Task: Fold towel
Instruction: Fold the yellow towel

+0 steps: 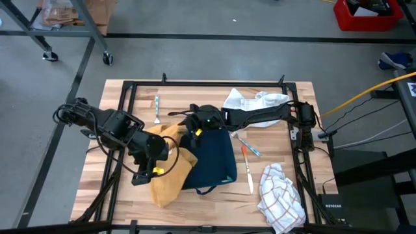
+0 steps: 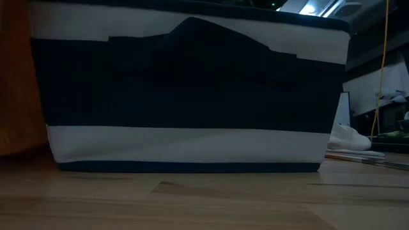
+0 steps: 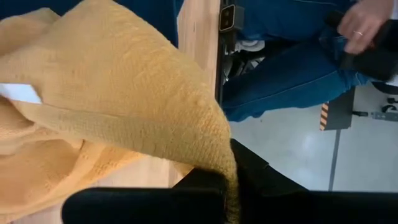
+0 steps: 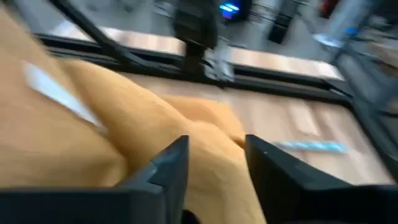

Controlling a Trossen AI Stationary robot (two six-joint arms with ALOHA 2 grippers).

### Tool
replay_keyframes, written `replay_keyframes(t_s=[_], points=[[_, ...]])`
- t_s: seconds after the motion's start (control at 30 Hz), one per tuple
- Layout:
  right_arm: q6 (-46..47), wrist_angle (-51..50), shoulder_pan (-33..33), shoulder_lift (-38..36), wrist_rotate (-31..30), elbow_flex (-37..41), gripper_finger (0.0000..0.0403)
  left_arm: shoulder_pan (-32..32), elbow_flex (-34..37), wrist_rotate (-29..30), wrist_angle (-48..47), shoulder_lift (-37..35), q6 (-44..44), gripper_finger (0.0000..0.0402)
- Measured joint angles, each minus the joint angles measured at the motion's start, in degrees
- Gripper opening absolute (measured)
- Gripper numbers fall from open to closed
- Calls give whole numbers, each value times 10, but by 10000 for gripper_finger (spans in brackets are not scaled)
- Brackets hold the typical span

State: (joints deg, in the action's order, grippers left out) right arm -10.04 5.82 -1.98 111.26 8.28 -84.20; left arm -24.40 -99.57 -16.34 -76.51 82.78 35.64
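The yellow towel (image 1: pixel 170 166) hangs from my left gripper above the wooden table (image 1: pixel 279 88), left of a navy bag (image 1: pixel 214 156). It carries a white label (image 3: pixel 18 93). My left gripper (image 1: pixel 155 168) is shut on the towel near the table's middle left. My right gripper (image 1: pixel 194 130) hovers at the towel's far part, open, with yellow cloth (image 4: pixel 211 155) showing between its fingers. The low view shows mainly the navy-and-white striped bag (image 2: pixel 185 96). My left gripper pinches a gathered edge of the towel (image 3: pixel 225 155) between its two fingers (image 3: pixel 205 183). From there the cloth spreads away in a broad sloping sheet, with folds bunched beneath it. My right gripper stands with a finger (image 4: pixel 168 168) on either side of a yellow fold; whether it touches the cloth I cannot tell.
A white cloth (image 1: pixel 253 101) lies at the far right and a checked cloth (image 1: pixel 279 192) at the near right. Pens (image 1: pixel 248 159) lie right of the bag, and a fork (image 1: pixel 156 107) at the far left. A seated person in jeans (image 3: pixel 292 68) is beyond the table edge.
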Motion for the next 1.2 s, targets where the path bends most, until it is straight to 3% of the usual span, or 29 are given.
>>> replay_keyframes(t_s=[0.13, 0.23, 0.43, 0.6, 0.8, 1.2], points=[[0, 3, 1, 0, 153, -39, 203, 0, 0, 18, 0, 0, -13, 0], [3, 2, 2, -1, 203, -64, 203, 0, 0, 55, 5, 0, -37, 0], [28, 1, 1, -1, 219, -87, 185, 2, 0, 158, 37, 0, -115, 0], [45, 0, 1, -1, 288, -87, 178, 2, 0, 201, 37, 0, -140, 0], [45, 0, 15, -1, 300, -87, 177, 2, 0, 239, 37, 0, -147, 0], [40, -14, 40, 31, 314, -88, 177, 5, 0, 241, 39, 0, -161, 0]])
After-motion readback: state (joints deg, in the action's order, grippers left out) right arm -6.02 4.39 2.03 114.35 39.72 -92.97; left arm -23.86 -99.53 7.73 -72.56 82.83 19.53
